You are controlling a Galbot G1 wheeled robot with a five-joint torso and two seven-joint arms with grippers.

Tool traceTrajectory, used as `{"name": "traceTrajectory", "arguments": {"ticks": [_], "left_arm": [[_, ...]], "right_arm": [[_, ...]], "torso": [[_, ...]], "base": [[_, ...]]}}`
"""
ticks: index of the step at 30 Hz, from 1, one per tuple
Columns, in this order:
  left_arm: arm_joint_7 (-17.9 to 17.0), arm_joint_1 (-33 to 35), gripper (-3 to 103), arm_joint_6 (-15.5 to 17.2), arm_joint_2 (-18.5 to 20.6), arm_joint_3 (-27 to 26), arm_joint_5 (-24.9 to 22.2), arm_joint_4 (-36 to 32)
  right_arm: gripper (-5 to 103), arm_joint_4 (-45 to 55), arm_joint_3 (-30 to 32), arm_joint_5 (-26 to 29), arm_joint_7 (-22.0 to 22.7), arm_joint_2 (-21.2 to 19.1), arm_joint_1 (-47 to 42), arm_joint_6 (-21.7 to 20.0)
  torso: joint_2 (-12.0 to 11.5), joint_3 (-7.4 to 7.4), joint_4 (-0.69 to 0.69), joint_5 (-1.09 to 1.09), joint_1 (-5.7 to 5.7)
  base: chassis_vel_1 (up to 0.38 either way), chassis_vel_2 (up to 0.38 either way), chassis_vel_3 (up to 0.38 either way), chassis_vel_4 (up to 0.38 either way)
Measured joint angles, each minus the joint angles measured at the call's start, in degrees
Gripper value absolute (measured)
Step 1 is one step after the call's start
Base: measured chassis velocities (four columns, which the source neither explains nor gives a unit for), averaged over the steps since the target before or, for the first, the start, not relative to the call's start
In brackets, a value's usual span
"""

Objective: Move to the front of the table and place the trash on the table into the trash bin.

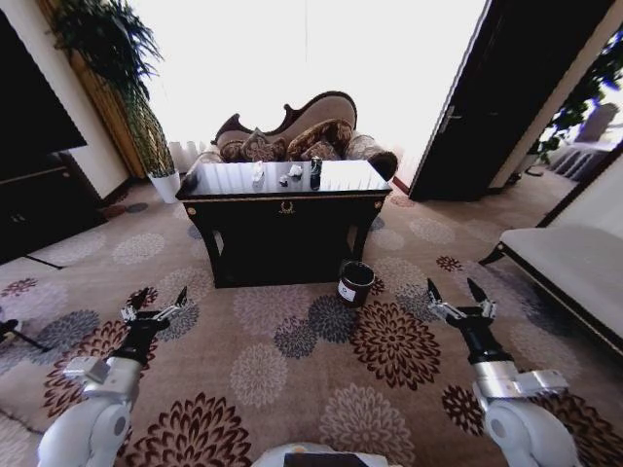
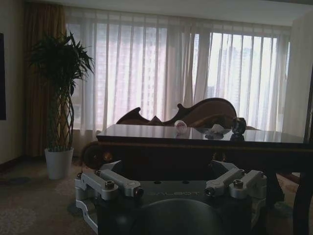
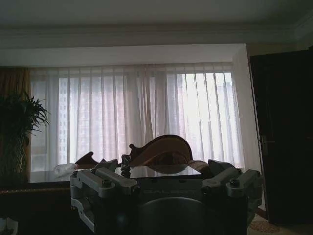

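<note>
The glossy black table [image 1: 286, 232] with gold trim stands ahead in the head view, some way off across the carpet. On its top lie white paper wads [image 1: 258, 173] [image 1: 295, 171] and a dark can [image 1: 314, 172], the trash. The small black trash bin [image 1: 355, 283] with a white label sits on the floor by the table's front right leg. My left gripper [image 1: 154, 305] and right gripper [image 1: 458, 296] hang open and empty high over the carpet, well short of the table. The left wrist view shows the table top [image 2: 146, 133], a paper wad [image 2: 180, 126] and the can [image 2: 238, 125].
A carved sofa [image 1: 292, 136] stands behind the table. A tall plant in a white pot [image 1: 164, 185] is at the back left, near a dark cabinet [image 1: 39, 195]. A white cushioned bench [image 1: 574, 263] lines the right side. Patterned carpet [image 1: 292, 350] lies open between me and the table.
</note>
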Motion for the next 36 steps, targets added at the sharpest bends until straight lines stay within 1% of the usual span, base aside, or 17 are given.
{"name": "traceTrajectory", "arguments": {"ticks": [2, 4, 5, 7, 12, 21, 30, 36], "left_arm": [[-0.47, 0.39, 100, 0.86, 0.1, -0.73, -0.59, -1.94], [-1.04, 0.59, 100, 2.18, 0.73, -2.31, -2.18, -4.39], [-1.04, 0.59, 100, 2.18, 0.73, -2.31, -2.18, -4.39], [-1.26, 0.51, 100, 3.32, 1.9, -4.47, -3.93, -6.38], [-1.37, 0.42, 100, 3.85, 3.1, -6.18, -4.96, -7.17], [-1.37, 0.35, 100, 3.88, 2.45, -5.49, -4.74, -7.15], [-1.31, 0.37, 100, 3.7, 2.27, -5.15, -4.39, -6.75], [-1.13, 0.43, 100, 3.59, 2.15, -5.09, -4.22, -6.78]], "right_arm": [[100, 1.06, 0.42, 0.07, 1.23, -0.15, -0.28, -0.87], [100, 3.01, 1.26, 0.49, 3.11, -0.43, -0.65, -2.61], [100, 3.01, 1.26, 0.49, 3.11, -0.43, -0.65, -2.61], [100, 4.93, 2.42, 1.15, 3.78, -0.92, -0.72, -4.14], [100, 6.79, 3.74, 1.48, 3.79, -1.47, -0.72, -5.78], [100, 6.87, 3.86, 1.3, 3.03, -1.52, -0.9, -5.91], [100, 6.44, 3.26, 1.72, 2.29, -1.42, -0.89, -5.05], [100, 6.21, 3.08, 2.05, 2.14, -1.4, -0.82, -4.93]], "torso": [[0.0, 0.0, 0.0, 0.0, 0.0], [0.0, 0.0, 0.0, 0.0, 0.0], [0.0, 0.0, 0.0, 0.0, 0.0], [0.0, 0.0, 0.0, 0.0, 0.0], [0.0, 0.0, 0.0, 0.0, 0.0], [0.0, 0.0, 0.0, 0.0, 0.0], [0.01, 0.0, -0.01, 0.0, -0.01], [0.01, -0.01, 0.0, 0.0, -0.02]], "base": [[0.0, 0.0, 0.0, 0.0], [0.0, 0.0, 0.0, 0.0], [0.0, 0.0, 0.0, 0.0], [0.0, 0.0, 0.0, 0.0], [0.0, 0.0, 0.0, 0.0], [0.0, 0.0, 0.0, 0.0], [0.0, 0.0, 0.0, 0.0], [-0.075, 0.079, 0.078, -0.074]]}}
